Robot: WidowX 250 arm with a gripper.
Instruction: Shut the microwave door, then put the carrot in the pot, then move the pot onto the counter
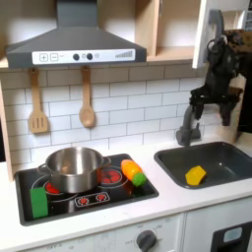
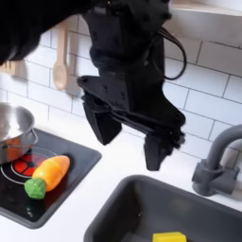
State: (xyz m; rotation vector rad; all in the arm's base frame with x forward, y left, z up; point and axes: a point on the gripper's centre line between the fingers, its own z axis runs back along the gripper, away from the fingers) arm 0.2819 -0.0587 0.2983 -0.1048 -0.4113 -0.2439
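Note:
The shiny steel pot (image 1: 71,167) sits on the left red burner, with its edge at the second exterior view's left (image 2: 11,130). The orange carrot (image 1: 133,173) (image 2: 49,173) lies on the black hob to the pot's right in both exterior views, green end toward the camera. My gripper (image 1: 192,123) (image 2: 123,137) hangs above the sink, open and empty. A white panel at the first exterior view's upper right looks like the microwave door (image 1: 202,34), seen edge-on behind the arm. I cannot tell how far it stands open.
A yellow wedge (image 1: 196,175) (image 2: 170,236) lies in the dark sink (image 1: 228,157). A grey faucet (image 2: 214,161) rises beside it. A green block (image 1: 39,202) rests on the hob's front left. Wooden utensils (image 1: 87,98) hang on the tiled wall under the hood.

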